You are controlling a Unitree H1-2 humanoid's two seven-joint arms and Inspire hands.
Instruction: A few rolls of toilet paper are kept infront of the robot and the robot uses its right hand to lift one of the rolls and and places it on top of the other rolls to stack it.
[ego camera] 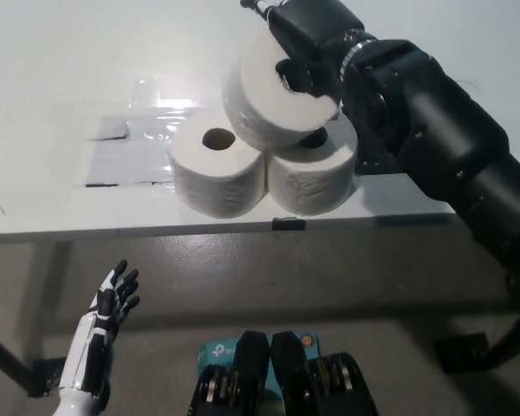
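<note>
Right hand (316,39), upper centre of frame, grips the lifted roll (273,102), which hangs tilted over the seam between the two table rolls: left roll (215,171), right roll (314,178). Left hand (104,325), lower left, rests with fingers spread, holding nothing.

Two rolls (217,169) (312,173) stand side by side near the table's (52,78) front edge; a third roll (273,100) sits above them.

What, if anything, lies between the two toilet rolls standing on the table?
Nothing in the head view: the left roll and right roll stand side by side, apparently touching, with the held roll in the right hand above them.
</note>
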